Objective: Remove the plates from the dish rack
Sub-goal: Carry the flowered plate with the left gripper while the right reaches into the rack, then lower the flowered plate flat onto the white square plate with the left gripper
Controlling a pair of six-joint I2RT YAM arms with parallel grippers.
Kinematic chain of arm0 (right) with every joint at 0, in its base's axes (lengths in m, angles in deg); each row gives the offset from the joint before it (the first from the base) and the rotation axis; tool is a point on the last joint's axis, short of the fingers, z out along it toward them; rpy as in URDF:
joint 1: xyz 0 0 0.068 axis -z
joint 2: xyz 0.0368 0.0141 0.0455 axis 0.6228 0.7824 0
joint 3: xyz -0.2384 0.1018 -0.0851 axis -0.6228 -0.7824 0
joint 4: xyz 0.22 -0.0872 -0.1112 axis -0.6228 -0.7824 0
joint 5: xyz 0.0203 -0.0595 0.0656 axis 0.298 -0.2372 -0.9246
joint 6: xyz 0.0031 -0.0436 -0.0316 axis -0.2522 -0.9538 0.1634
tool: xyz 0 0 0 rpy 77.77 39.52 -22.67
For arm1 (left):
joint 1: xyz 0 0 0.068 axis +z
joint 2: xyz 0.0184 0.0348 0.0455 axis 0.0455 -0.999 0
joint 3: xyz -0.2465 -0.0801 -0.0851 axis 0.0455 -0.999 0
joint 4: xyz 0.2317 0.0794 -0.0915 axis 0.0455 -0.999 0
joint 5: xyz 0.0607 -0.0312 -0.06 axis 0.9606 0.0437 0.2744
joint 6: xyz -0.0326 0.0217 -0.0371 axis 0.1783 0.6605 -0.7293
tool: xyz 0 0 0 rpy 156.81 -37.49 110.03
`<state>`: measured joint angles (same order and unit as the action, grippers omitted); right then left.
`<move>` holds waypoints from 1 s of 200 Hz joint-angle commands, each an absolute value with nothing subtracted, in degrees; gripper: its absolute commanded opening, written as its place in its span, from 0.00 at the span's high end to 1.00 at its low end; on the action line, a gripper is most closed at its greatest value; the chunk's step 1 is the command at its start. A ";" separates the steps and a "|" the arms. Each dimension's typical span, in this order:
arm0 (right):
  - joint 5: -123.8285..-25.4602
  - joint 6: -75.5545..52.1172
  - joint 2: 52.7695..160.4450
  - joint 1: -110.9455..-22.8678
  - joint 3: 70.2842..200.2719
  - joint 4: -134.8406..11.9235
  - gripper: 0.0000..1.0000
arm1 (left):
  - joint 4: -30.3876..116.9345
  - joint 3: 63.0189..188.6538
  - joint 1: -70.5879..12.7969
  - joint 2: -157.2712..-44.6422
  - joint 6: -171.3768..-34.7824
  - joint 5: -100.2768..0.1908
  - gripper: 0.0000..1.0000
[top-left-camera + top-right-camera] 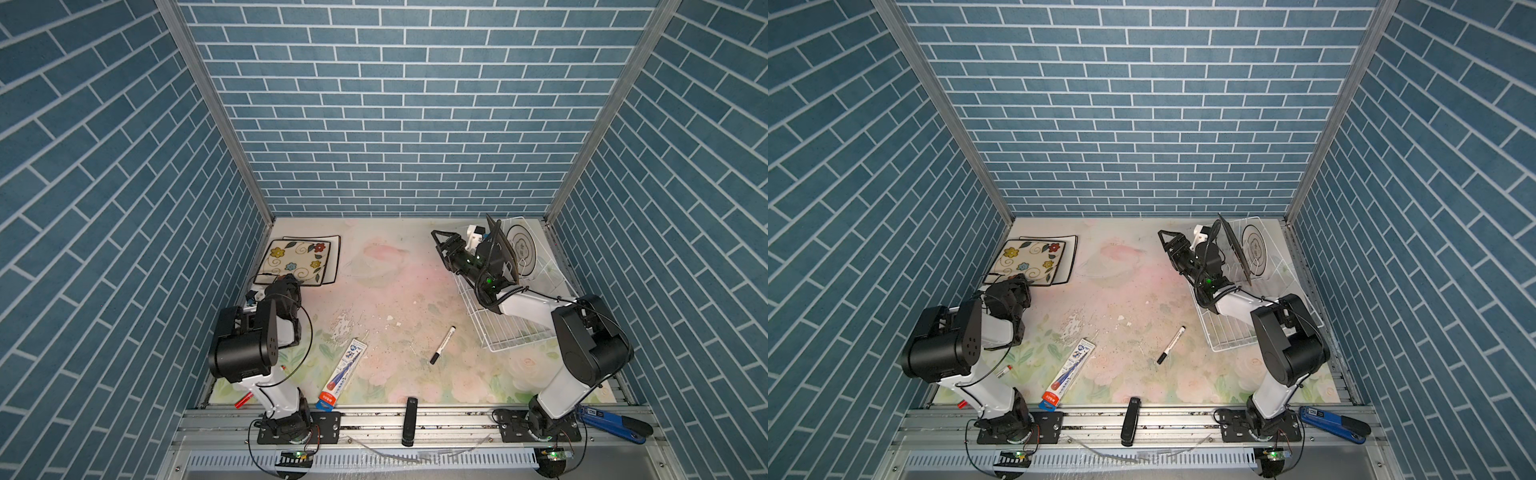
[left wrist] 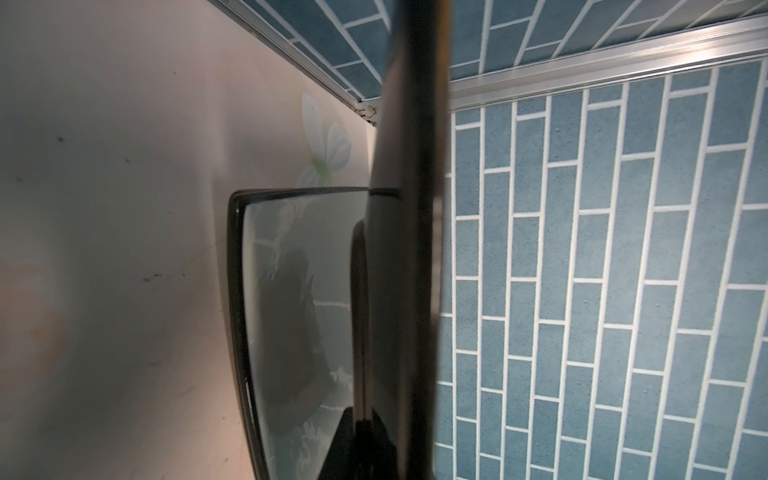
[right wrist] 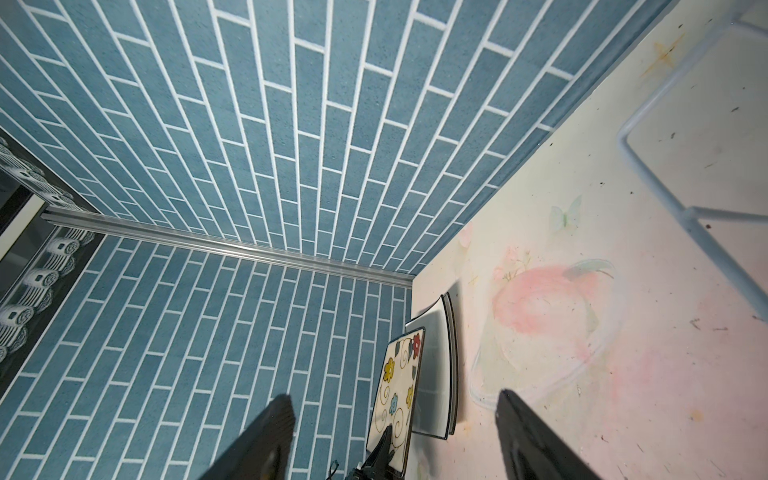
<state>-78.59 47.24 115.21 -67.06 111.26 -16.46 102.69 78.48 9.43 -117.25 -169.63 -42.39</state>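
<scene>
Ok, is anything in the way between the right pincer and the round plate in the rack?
Yes: the black plate stands on edge in the dish rack, between the right pincer and the round plate.

Glossy-glazed plates (image 1: 297, 257); dish rack (image 1: 511, 332) wht-coated metal wire.

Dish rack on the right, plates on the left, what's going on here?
Two arms are unloading plates. The left gripper is shut on the flowered plate, over the white black-rimmed plate on the table. The right gripper is open and empty beside the dish rack, where a black plate and a round ringed plate stand.
</scene>
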 commanded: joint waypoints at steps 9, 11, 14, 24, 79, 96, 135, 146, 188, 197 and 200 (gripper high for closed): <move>-80.54 46.09 115.29 -66.83 115.35 -19.02 0.23 | 112.62 82.95 8.69 -116.80 -170.41 -42.52 1.00; -80.62 46.08 115.30 -66.83 115.40 -19.01 0.23 | 112.68 83.04 8.66 -116.90 -170.41 -42.52 1.00; -80.67 46.01 115.31 -66.90 115.49 -18.98 0.23 | 112.70 83.17 8.58 -116.98 -170.47 -42.52 1.00; -80.93 46.01 115.56 -66.86 115.80 -19.13 0.23 | 112.54 83.60 8.25 -117.39 -170.45 -42.37 1.00; -82.34 46.08 116.87 -66.86 116.78 -18.97 0.24 | 112.13 85.11 7.08 -119.36 -171.16 -41.09 1.00; -82.56 46.08 117.05 -66.91 117.05 -19.08 0.24 | 111.34 85.60 6.89 -119.26 -171.09 -40.67 1.00; -83.04 46.04 118.01 -66.83 118.10 -19.23 0.24 | 109.76 87.00 6.71 -119.47 -170.91 -40.32 1.00; -83.13 46.24 118.29 -66.89 118.39 -19.21 0.24 | 109.48 87.31 6.71 -119.66 -171.02 -40.05 1.00; -83.40 46.17 118.47 -66.87 119.11 -19.71 0.25 | 108.25 88.49 6.36 -120.35 -171.07 -40.14 1.00; -83.40 46.17 118.56 -66.90 119.05 -19.74 0.25 | 108.10 88.77 6.22 -120.45 -171.11 -40.06 1.00; -83.36 46.19 118.56 -66.91 119.02 -19.75 0.25 | 107.98 88.85 6.26 -120.56 -171.16 -40.06 1.00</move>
